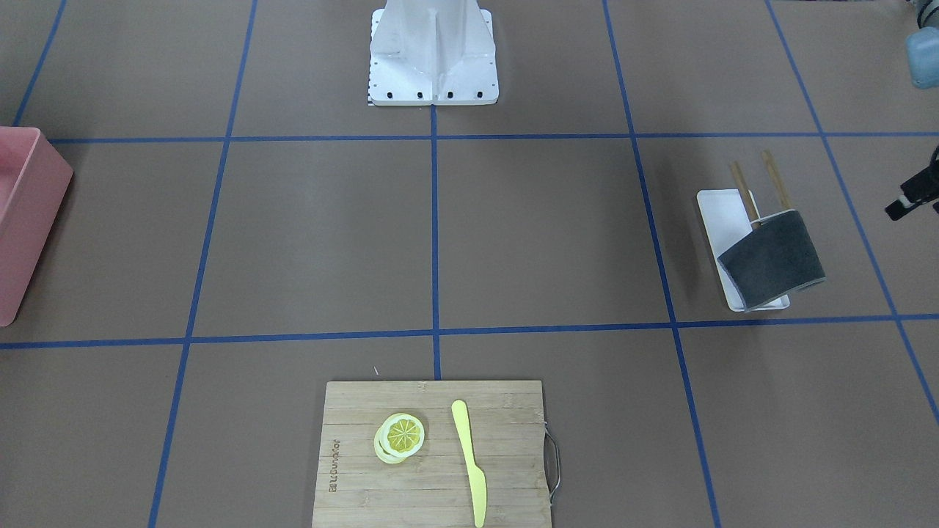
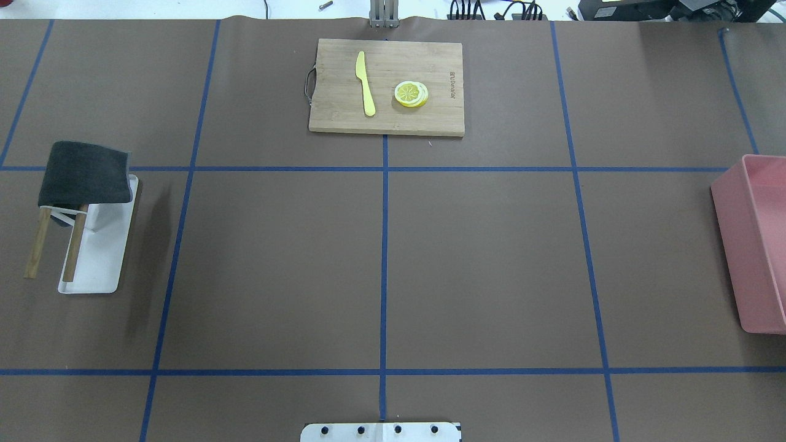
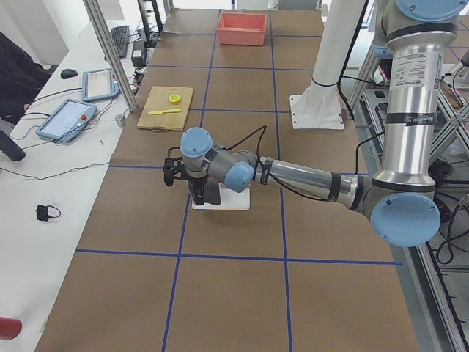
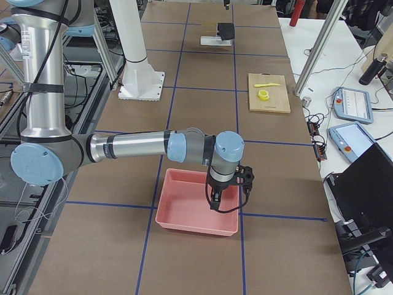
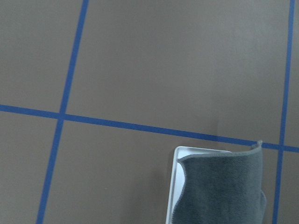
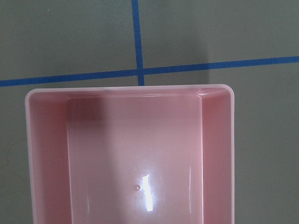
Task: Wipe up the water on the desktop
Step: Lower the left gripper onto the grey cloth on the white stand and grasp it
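The desktop [image 2: 479,264] is brown with blue tape lines; I can make out no water on it. A dark grey cloth [image 2: 83,175] hangs over a small wooden rack [image 2: 73,245] that stands on a white tray [image 2: 101,258] at the table's left side. The cloth also shows in the left wrist view [image 5: 219,191]. My left gripper [image 3: 196,196] hangs just above and beside the cloth; it is open. My right gripper [image 4: 216,200] hangs over the pink bin [image 4: 196,212]; it is open too.
A bamboo cutting board [image 2: 424,120] at the far middle holds a yellow knife [image 2: 365,83] and lemon slices [image 2: 410,94]. The pink bin [image 2: 752,245] sits at the right edge and looks empty in the right wrist view [image 6: 131,158]. The robot's white base [image 1: 433,66] stands at the near edge.
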Motion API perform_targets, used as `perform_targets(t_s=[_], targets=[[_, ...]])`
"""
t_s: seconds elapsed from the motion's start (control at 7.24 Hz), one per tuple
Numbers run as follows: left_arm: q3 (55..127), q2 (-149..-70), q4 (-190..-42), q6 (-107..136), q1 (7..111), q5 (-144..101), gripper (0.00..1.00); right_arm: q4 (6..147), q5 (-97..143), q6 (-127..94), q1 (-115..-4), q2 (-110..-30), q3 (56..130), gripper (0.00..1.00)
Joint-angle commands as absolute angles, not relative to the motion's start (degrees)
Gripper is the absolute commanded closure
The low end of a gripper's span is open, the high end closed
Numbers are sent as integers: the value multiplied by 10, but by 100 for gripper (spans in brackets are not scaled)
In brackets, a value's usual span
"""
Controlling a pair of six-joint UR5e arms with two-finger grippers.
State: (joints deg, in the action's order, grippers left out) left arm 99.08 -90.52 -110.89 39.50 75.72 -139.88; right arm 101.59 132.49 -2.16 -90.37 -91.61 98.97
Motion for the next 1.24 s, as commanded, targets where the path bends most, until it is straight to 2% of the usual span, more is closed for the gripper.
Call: perform_targets(t_s=[0.0, 0.41, 0.55, 0.83, 1.1], targets=[[969, -917, -1181, 486, 708, -1397, 2, 1016, 1331, -22, -904, -916, 990, 0], [962, -927, -1189, 520, 670, -1357, 2, 1016, 1331, -21, -904, -914, 989, 0], [959, -926, -1189, 519, 670, -1357, 8, 1016, 1334, -21, -904, -914, 990, 0], [959, -927, -1189, 518, 670, -1358, 36, 1016, 1335, -21, -904, -914, 990, 0], [955, -928, -1189, 515, 668, -1358, 38, 1016, 1335, -21, -904, -913, 990, 0]])
